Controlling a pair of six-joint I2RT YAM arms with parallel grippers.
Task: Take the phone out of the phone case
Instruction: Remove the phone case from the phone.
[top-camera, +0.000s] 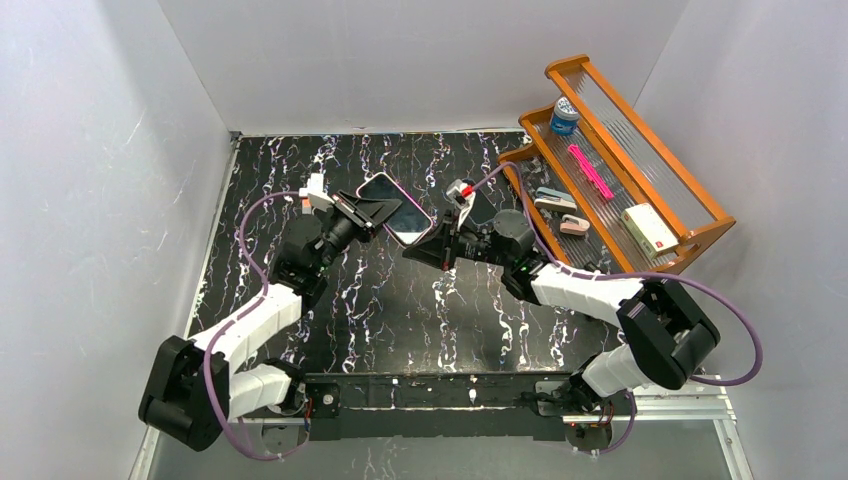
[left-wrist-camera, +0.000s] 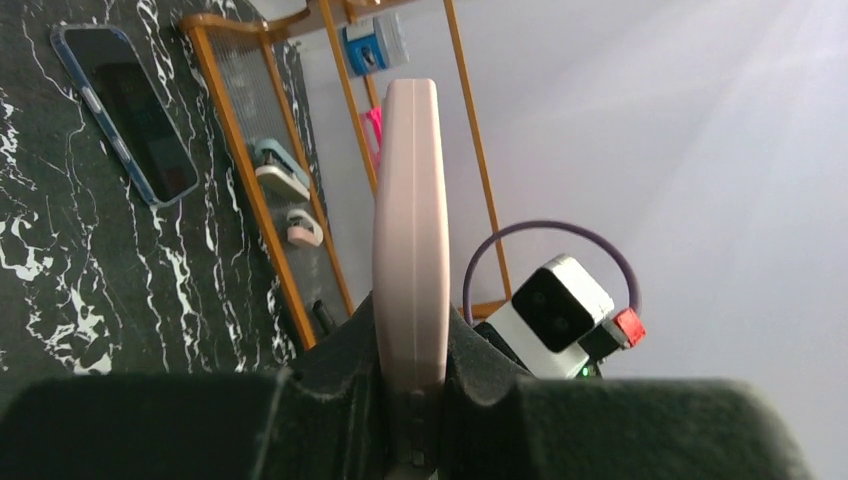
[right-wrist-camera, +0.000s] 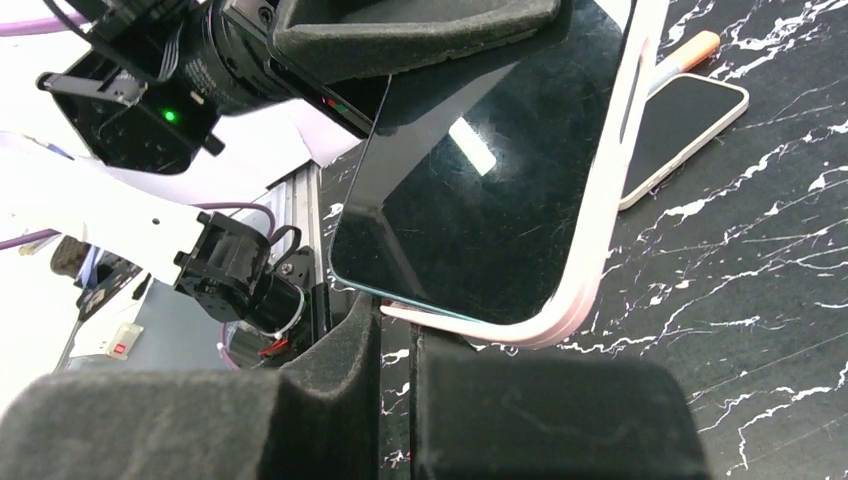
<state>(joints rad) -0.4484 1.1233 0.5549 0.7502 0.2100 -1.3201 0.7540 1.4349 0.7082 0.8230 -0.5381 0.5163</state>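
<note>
Pink is the phone case (left-wrist-camera: 408, 220), held up off the black marbled bench (top-camera: 400, 310) between the two arms, with the phone (right-wrist-camera: 470, 170) still in it, dark screen showing. The left jaws are narrow and clamped across the case's faces at one end, one pad lying over the glass. The right jaws are pinched together on the case's rim at the opposite end; there the pink lip seems to stand slightly off the phone's edge. A second phone (right-wrist-camera: 690, 125) lies flat on the bench just beyond, screen up, with an orange-tipped pen (right-wrist-camera: 690, 50) beside it. A wooden rack (top-camera: 640, 130) with small items stands at the bench's far right.
</note>
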